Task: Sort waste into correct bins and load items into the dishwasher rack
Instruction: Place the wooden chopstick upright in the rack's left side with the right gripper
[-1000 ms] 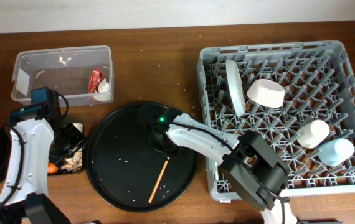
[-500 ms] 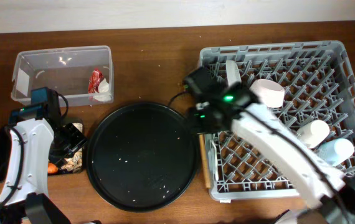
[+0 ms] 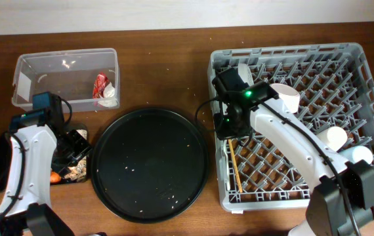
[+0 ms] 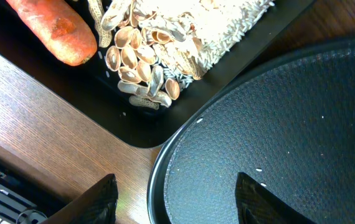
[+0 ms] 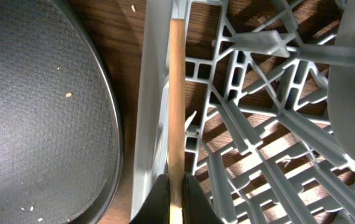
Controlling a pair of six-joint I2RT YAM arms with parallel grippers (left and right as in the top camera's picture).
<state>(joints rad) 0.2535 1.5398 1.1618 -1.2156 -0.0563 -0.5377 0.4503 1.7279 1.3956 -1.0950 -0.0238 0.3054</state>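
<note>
Dishwasher rack (image 3: 285, 50) — reference. Round black tray (image 3: 149, 164) just left of the rack. Left gripper (image 4: 177, 205) well left of the rack, fingers spread, holding nothing. Right gripper (image 5: 175, 202) at the rack's left wall, fingers pinched on the wooden chopstick (image 5: 176, 93) — lying inside the rack, along that wall.
</note>
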